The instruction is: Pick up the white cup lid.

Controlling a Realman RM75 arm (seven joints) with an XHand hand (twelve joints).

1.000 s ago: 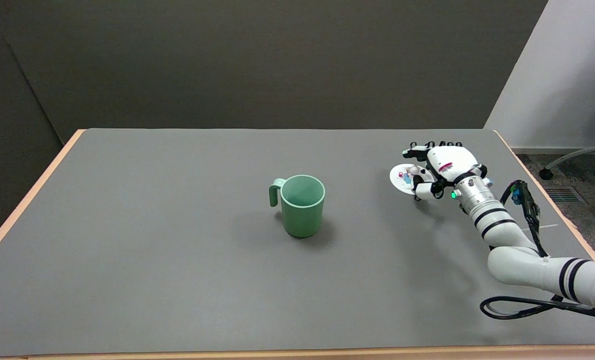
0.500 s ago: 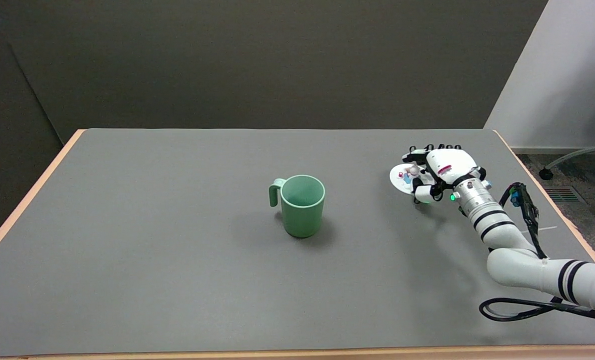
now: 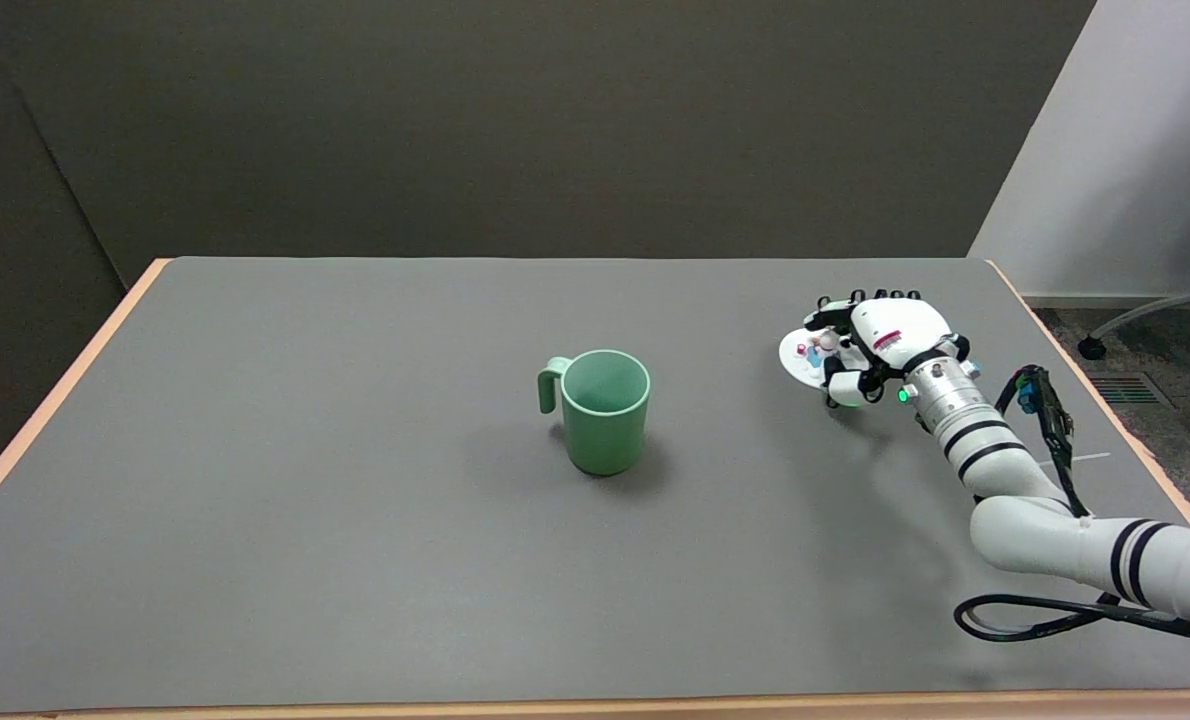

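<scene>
White cup lid (image 3: 802,358) sits on the table (image 3: 355,560) at the far right, well apart from the green mug (image 3: 603,410) in the middle. Our right hand (image 3: 870,345) is on top of it, fingers around the right half; only the left part of the disc shows.

Grip state: fingers are at the lid, but we can't tell from this view whether they've actually clamped it or not. Lid looks flat on the table or barely off it, so we'd call the lift not yet done.

Handling, our read: thin rigid disc, light, smooth, likely slippery. Low rim gives little to catch. There's a small raised knob with coloured bits on top, partly hidden, exact shape unclear.

Where to hold: pinch across the rim edge, thumb under one side, fingers opposite. Risk is it skidding flat across the table or tipping out once raised. Lift slow, keep it level.
</scene>
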